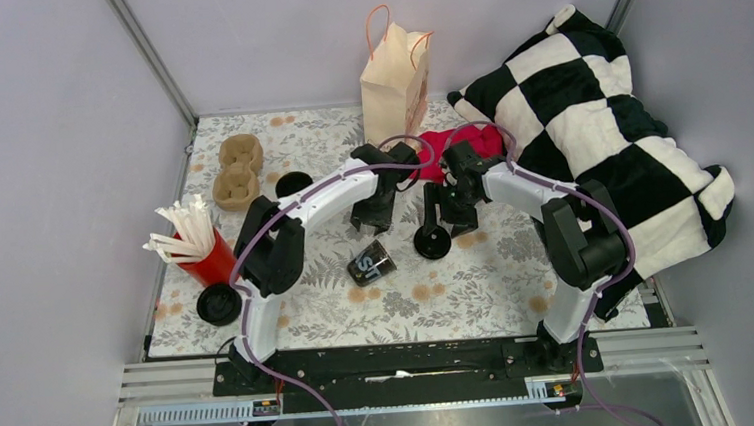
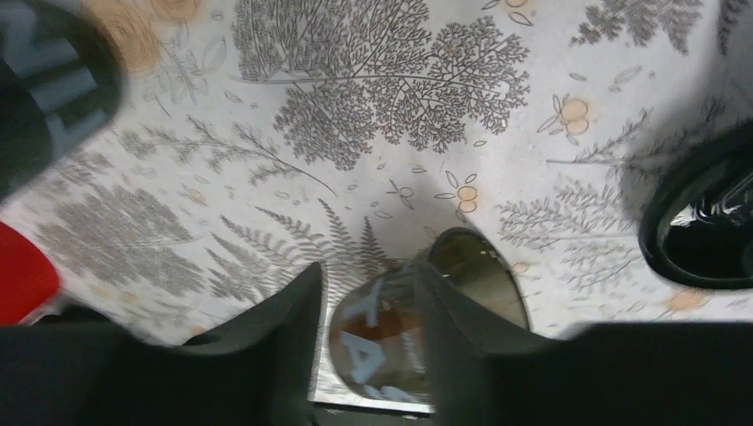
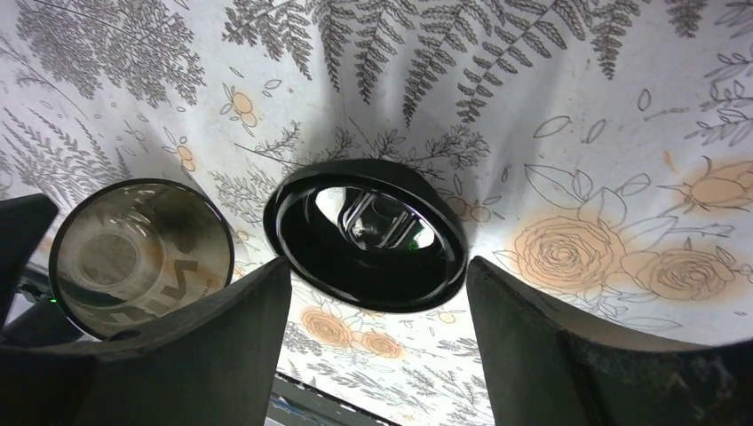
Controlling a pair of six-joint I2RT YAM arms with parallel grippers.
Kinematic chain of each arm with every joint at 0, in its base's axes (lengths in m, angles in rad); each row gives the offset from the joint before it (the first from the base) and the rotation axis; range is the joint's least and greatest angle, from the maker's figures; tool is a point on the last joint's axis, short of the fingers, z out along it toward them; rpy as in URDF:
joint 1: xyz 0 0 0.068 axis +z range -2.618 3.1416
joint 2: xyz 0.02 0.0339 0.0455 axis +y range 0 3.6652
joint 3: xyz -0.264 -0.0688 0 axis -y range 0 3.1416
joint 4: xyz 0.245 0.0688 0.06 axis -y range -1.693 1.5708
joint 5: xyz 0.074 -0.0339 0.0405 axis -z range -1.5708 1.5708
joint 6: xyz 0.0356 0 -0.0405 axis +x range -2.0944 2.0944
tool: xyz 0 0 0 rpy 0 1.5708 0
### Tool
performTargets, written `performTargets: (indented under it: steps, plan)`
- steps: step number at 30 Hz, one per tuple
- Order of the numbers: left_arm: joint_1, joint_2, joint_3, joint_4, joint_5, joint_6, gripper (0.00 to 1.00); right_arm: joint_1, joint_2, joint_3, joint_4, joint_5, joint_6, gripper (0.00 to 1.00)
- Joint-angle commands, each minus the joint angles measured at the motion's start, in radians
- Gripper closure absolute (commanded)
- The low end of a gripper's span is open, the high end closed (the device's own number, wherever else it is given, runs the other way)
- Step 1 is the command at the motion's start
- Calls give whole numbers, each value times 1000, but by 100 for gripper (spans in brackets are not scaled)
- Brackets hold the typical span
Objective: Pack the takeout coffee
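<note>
Counter in floral print (image 1: 498,275) bears a tan handled paper bag (image 1: 395,71) upright at the back, mouth up for loading. Small black tapered disposable coffee cup (image 1: 370,262) lies lidless on its side mid-counter, framed by the left pincer's (image 2: 368,266) narrowly parted jaws. Right pincer (image 3: 377,262), spread wide, straddles the round black plastic lid (image 3: 364,231), seemingly to cap first.

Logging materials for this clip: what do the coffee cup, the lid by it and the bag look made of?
Coffee cup: thin dark tinted plastic, apparently; lettering shows through its wall. Lid: glossy black plastic, mirror-like reflections. Bag: matte tan paper, creased, cord handles.
</note>
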Motion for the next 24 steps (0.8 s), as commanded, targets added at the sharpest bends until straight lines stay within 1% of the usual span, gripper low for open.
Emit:
performTargets:
  steps: [1,3,4,5,6,9,11,14,17,21,24]
  plan:
    - [-3,-40,110,-83,49,-9,40,-3,-59,46,-65,36,-70,21]
    - [1,-48,130,-108,104,-34,28,-3,-65,55,-77,43,-82,21]
    - [2,-55,130,-108,131,-49,24,-3,-67,55,-80,44,-85,21]
    - [2,-57,130,-108,164,-59,21,-3,-68,54,-80,42,-86,20]
    - [1,-57,127,-110,194,-67,20,-3,-68,52,-80,38,-86,20]
    - [-24,-26,122,-158,242,-62,24,-3,-68,45,-82,27,-81,20]
    - [-59,-7,113,-204,243,-60,24,-4,-74,41,-85,27,-80,20]
    - [-109,-4,88,-210,210,-72,25,-3,-82,37,-89,35,-81,20]
    - [-130,14,79,-235,175,-73,30,-3,-84,29,-86,40,-81,21]
    - [-154,43,74,-243,179,-64,38,-3,-89,10,-74,36,-80,20]
    - [-174,74,73,-271,144,-53,44,-3,-93,2,-73,41,-85,20]
